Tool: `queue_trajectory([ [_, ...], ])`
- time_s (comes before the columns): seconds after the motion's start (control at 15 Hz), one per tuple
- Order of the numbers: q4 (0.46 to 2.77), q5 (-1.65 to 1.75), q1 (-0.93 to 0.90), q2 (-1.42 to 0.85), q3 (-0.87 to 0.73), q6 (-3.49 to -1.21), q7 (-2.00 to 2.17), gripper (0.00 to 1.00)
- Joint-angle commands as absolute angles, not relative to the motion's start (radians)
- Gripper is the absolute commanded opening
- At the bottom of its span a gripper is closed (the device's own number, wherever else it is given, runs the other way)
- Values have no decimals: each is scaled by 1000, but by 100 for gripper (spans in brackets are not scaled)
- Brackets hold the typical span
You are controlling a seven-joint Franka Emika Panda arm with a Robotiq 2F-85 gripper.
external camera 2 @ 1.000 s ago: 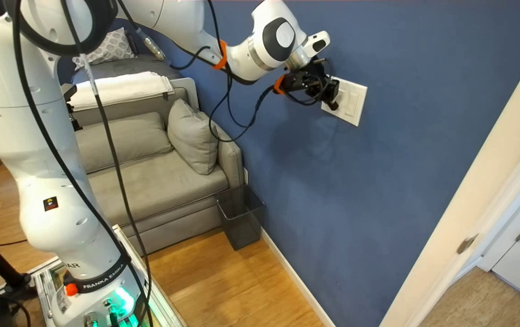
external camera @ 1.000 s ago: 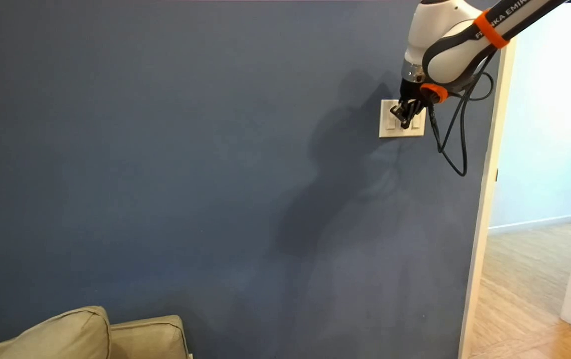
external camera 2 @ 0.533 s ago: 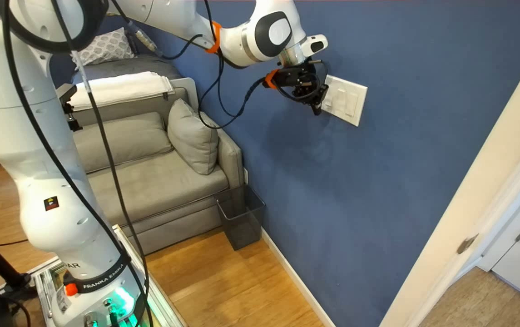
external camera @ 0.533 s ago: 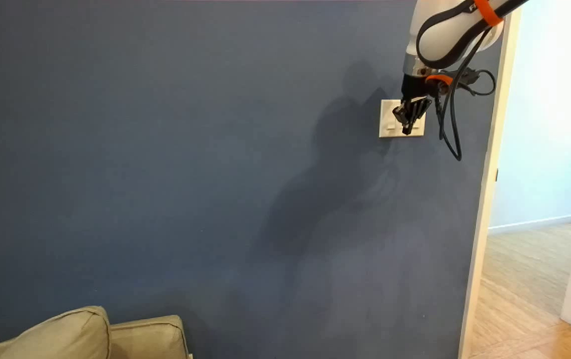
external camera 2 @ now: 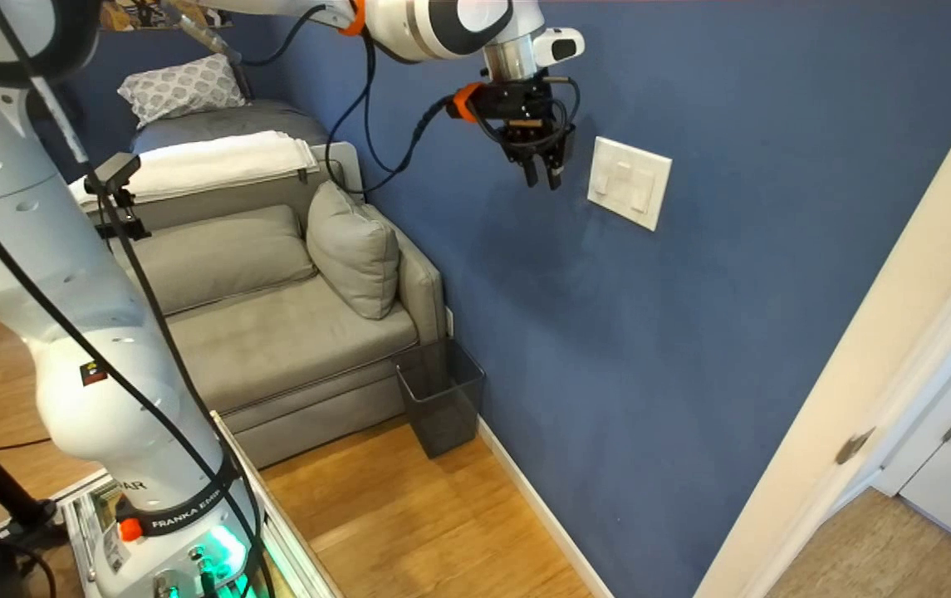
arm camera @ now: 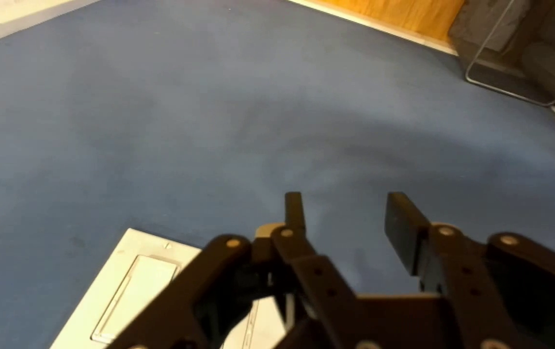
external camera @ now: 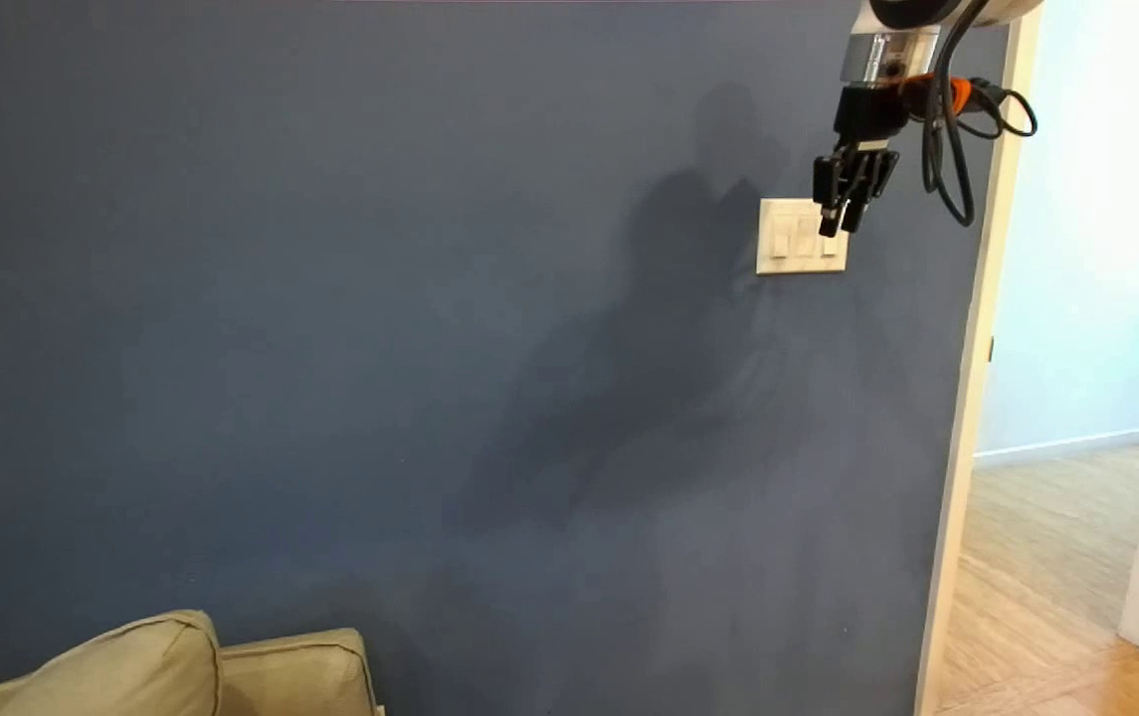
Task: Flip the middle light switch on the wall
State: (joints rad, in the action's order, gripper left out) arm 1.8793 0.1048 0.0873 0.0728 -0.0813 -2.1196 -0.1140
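Observation:
The cream plate with three switches (external camera: 766, 267) is on the dark slate-blue wall (external camera: 330, 298), and also shows in an exterior view (external camera 2: 649, 220). The middle light switch (external camera: 805, 242) is uncovered in both exterior views (external camera 2: 623, 178). It looks tilted differently from its two neighbours, though it is small. My gripper (external camera: 839, 227) hangs with its fingers pointing down, and overlaps the plate's upper right in that view. In an exterior view, the gripper (external camera 2: 543, 178) is apart from the plate. In the wrist view, the gripper (arm camera: 345, 208) is open and empty, partly hiding the plate (arm camera: 127, 242).
A white door frame (external camera 2: 849, 365) stands beside the wall. A grey sofa (external camera 2: 276, 332) and a dark wire bin (external camera 2: 440, 407) stand below along the wall. The bin also shows in the wrist view (arm camera: 505, 87). Black cables (external camera 2: 371, 91) hang from the arm.
My gripper has drawn back from the switch plate and risen, uncovering the middle switch. The two fingertips now show apart; earlier they looked close together. The wrist has turned more upright.

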Motion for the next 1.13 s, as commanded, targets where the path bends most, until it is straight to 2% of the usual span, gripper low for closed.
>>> queue_trajectory([
  [0.0, 1939, -18, 78, 178, -93, -2055, -195, 79],
  [0.2, 1952, -47, 80, 214, -100, -1993, -213, 99],
  [0.27, 1956, -51, 80, 223, -103, -1974, -217, 100],
  [1.07, 1952, -16, 82, 212, -104, -1972, -188, 100],
])
